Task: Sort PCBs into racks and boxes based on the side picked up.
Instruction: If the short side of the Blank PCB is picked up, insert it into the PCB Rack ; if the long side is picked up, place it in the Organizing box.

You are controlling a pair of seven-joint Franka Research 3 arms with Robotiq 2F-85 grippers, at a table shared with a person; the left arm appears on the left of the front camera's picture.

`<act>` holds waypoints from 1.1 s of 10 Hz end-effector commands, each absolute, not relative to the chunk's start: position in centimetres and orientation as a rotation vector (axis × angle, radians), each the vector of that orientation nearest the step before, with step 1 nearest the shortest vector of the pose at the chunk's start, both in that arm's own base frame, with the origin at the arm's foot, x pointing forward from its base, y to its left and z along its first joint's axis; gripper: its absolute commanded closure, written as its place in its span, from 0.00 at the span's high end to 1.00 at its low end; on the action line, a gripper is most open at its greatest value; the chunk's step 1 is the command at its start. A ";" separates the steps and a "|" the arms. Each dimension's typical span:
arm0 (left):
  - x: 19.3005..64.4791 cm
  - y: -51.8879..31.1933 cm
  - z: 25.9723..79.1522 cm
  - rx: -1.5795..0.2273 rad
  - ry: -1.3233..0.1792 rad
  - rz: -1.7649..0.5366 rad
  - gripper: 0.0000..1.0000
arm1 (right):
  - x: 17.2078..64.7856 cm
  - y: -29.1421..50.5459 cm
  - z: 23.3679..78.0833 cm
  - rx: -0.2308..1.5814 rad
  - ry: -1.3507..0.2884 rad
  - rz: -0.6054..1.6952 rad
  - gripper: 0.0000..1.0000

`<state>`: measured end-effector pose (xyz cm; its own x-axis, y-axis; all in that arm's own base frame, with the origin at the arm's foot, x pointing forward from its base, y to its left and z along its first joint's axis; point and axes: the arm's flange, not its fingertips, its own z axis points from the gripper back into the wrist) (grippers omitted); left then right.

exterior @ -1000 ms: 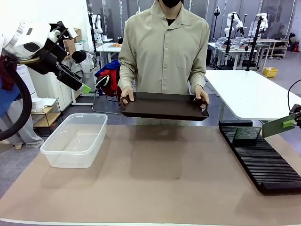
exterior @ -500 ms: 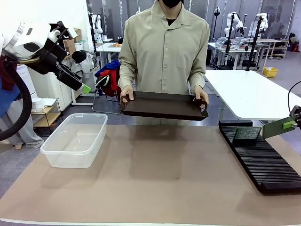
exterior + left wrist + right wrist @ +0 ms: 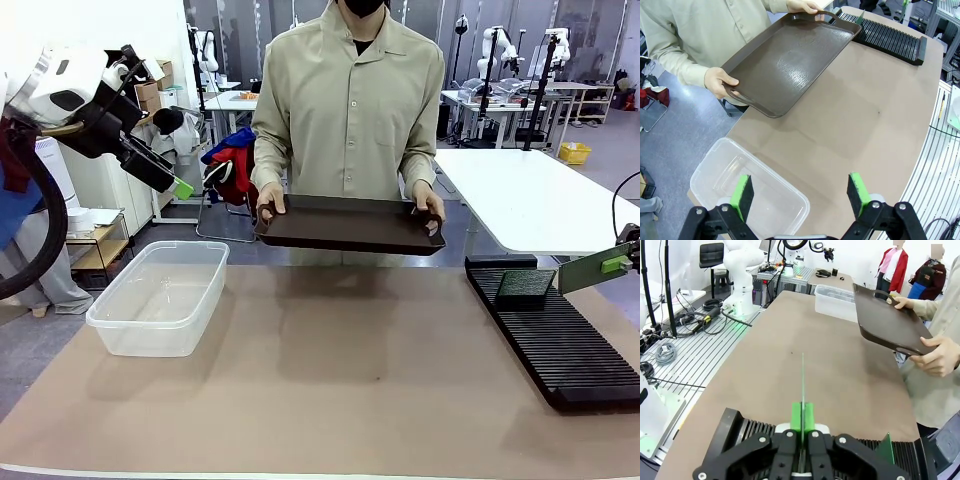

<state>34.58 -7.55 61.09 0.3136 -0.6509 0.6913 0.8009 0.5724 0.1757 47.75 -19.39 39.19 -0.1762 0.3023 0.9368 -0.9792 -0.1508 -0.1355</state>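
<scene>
My right gripper (image 3: pixel 624 263) hangs at the table's right edge, above the black rack (image 3: pixel 560 338), and is shut on a green PCB (image 3: pixel 592 270). The right wrist view shows that PCB (image 3: pixel 802 382) edge-on between the shut fingers (image 3: pixel 802 422), over the rack's (image 3: pixel 737 432) slots. A second, darker PCB (image 3: pixel 523 287) stands in the rack's far end and is also seen as a PCB corner (image 3: pixel 885 447). The clear box (image 3: pixel 160 295) sits at the left with nothing in it. My left gripper (image 3: pixel 180 187) is raised high at the left, open and holding nothing (image 3: pixel 801 195), above the box (image 3: pixel 747 192).
Across the table, a person holds a dark brown tray (image 3: pixel 348 225) in both hands above the far edge; nothing lies on it (image 3: pixel 790 60). The brown tabletop (image 3: pixel 350 370) between box and rack is bare. The arm's base and cables (image 3: pixel 740 285) stand beside the table.
</scene>
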 end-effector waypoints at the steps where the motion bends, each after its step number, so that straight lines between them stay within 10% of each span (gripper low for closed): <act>1: 34.7 -7.3 61.0 -0.223 -0.794 -0.966 1.00 | 49.2 -20.3 38.5 0.992 -1.085 1.533 0.02; 11: 34.7 -7.3 61.0 -0.223 -0.794 -0.966 1.00 | 50.5 -20.3 31.1 0.947 -1.059 1.542 0.02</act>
<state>34.58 -7.54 61.09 0.3136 -0.6509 0.6913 0.8009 0.5724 0.1757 50.55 -20.67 32.39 -0.1522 0.2857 0.9462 -0.9864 -0.1036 -0.1274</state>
